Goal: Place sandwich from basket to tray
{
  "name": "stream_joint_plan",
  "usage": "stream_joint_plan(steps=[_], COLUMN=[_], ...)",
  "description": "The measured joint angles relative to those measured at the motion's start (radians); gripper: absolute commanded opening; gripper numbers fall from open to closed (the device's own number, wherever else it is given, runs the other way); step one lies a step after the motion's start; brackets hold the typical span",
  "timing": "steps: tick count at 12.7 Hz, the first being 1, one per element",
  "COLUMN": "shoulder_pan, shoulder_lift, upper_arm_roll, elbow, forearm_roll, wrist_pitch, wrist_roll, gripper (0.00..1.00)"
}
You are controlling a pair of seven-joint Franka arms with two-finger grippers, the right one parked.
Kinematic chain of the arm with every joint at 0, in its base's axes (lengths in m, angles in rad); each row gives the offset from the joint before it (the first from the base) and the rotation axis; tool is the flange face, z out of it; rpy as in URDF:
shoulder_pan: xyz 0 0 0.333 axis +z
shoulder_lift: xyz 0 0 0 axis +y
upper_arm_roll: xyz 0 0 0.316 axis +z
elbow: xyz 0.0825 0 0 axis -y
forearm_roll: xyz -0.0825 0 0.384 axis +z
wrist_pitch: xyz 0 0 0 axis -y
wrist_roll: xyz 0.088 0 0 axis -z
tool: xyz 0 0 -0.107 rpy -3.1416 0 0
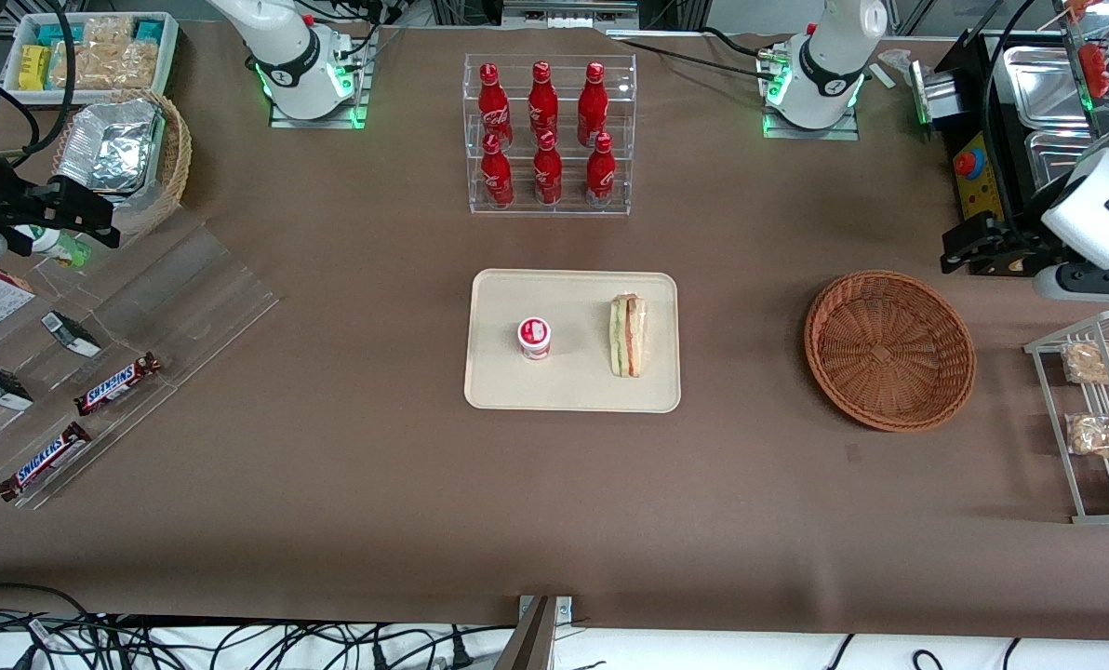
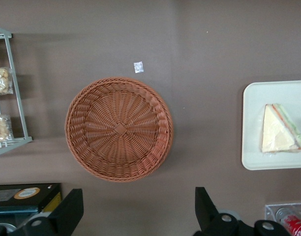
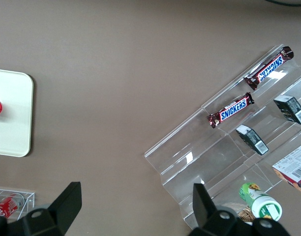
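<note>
The end effector [image 2: 135, 211] hangs high above the surface [image 1: 331, 447], its 2 fingers [image 2: 69, 209] spread wide with nothing between them. Directly below it sits the basket [image 2: 119, 129], holding nothing. Well apart from it, toward the parked arm's end, the sandwich [image 1: 627, 335] lies on the tray [image 1: 573, 386] beside a small red-lidded cup [image 1: 534, 337].

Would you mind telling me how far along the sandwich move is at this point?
It looks not yet done: the sandwich lies on the tray beside a small red-lidded cup, and the basket is empty. The gripper hovers open above the basket, holding nothing. The move still appears left.
</note>
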Motion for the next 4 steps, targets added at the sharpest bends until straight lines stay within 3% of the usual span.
stream_joint_plan(steps=[4], shoulder_pan=[-0.054], shoulder_lift=[-0.016], upper_arm_roll=[0.077], elbow=[-0.014], forearm_roll=[0.000], wrist_pitch=[-0.003], wrist_roll=[0.121], gripper=[1.00])
